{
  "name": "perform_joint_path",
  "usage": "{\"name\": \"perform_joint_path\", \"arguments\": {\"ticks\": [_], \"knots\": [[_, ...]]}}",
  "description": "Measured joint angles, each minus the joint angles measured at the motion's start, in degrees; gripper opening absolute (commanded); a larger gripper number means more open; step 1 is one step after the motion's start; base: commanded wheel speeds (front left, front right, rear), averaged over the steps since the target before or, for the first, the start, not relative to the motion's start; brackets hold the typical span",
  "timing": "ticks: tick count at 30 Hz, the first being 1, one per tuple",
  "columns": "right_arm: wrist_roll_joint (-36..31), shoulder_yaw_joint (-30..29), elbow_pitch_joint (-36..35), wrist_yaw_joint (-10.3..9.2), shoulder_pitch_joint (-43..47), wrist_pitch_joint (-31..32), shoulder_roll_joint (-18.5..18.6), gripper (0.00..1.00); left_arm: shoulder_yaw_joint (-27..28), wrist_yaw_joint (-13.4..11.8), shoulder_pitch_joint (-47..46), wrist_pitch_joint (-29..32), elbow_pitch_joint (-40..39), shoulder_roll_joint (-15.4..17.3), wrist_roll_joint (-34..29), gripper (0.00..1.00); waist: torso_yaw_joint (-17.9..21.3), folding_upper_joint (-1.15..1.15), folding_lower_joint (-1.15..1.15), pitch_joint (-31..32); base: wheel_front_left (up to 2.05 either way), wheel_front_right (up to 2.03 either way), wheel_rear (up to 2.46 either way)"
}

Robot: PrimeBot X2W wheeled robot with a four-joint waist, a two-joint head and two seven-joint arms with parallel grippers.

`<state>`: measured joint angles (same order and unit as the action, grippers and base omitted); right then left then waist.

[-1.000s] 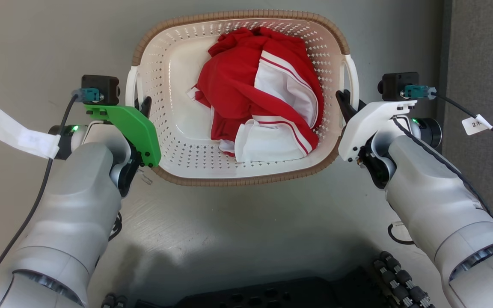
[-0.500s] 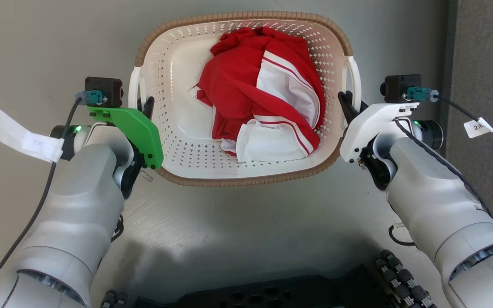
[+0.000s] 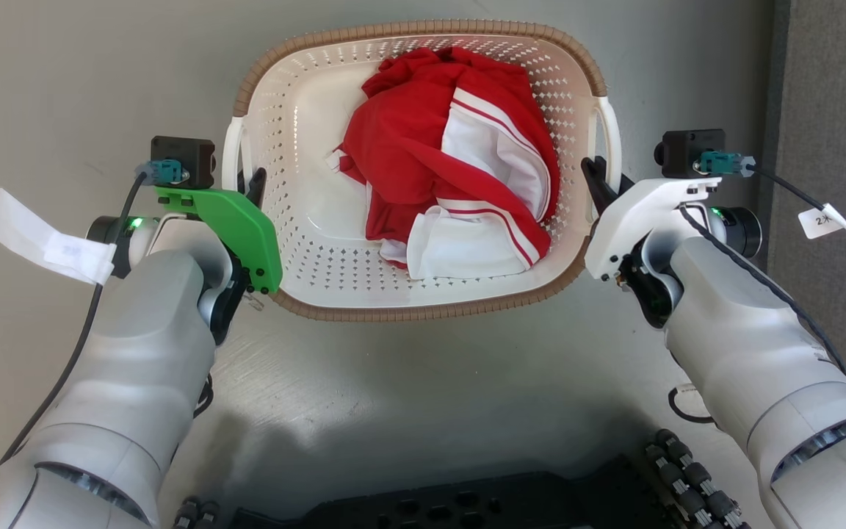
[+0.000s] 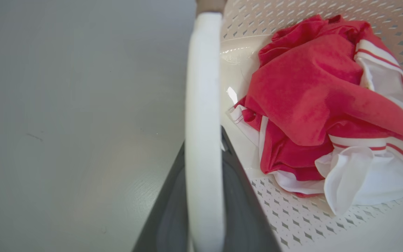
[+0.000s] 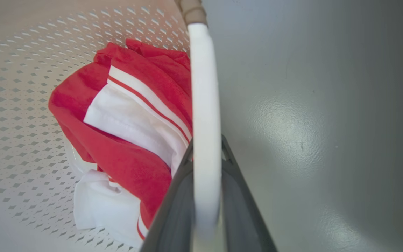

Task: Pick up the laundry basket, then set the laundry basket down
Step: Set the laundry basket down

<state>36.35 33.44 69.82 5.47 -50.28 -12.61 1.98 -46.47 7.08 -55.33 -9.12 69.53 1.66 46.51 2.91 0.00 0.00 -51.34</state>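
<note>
Clothes (image 3: 452, 162), red and white, lie in the basket (image 3: 423, 312), with grey floor (image 3: 423, 397) around it in view. The basket is between the arms; left gripper (image 3: 250, 184) clamps its left handle (image 3: 230, 150), right gripper (image 3: 592, 173) its right handle (image 3: 612, 139).

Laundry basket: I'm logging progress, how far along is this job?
Done: both grips, left gripper shut on the left handle, right gripper on the right handle. In hand: holding the laundry basket; whether it's off the floor is unclear. Left: letting go of the handles.
</note>
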Motion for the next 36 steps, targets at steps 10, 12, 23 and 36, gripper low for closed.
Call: {"name": "perform_joint_path", "arguments": {"ticks": [10, 12, 23, 36], "knots": [[0.0, 0.2, 0.5, 0.09, 0.0, -0.5, -0.1, 0.83, -0.3, 0.0, -0.1, 0.4, 0.3, -0.3, 0.1, 0.0, -0.1, 0.0, 0.0, 0.1, 0.0, 0.0, 0.0], [0.0, 0.3, 0.6, 0.14, 0.0, -0.5, 0.1, 1.0, -0.6, 0.0, -0.1, 0.5, 0.3, -0.3, 0.0, 0.45, -0.1, 0.0, 0.0, 0.0, 0.0, 0.0, 0.0], [0.2, 0.2, 1.0, 0.52, 0.0, -1.0, 1.7, 1.0, -1.5, 0.1, -0.2, -0.6, 0.1, 0.9, 0.1, 1.0, -0.5, 0.0, 0.0, 0.2, 0.0, 0.0, 0.0], [1.5, -0.5, 0.6, 0.58, 1.8, -1.6, 1.7, 1.0, -0.2, 0.1, 2.3, -3.4, -0.4, 0.7, 2.5, 1.0, -0.7, 0.0, 0.0, 4.4, 0.0, 0.0, 0.0]]}}
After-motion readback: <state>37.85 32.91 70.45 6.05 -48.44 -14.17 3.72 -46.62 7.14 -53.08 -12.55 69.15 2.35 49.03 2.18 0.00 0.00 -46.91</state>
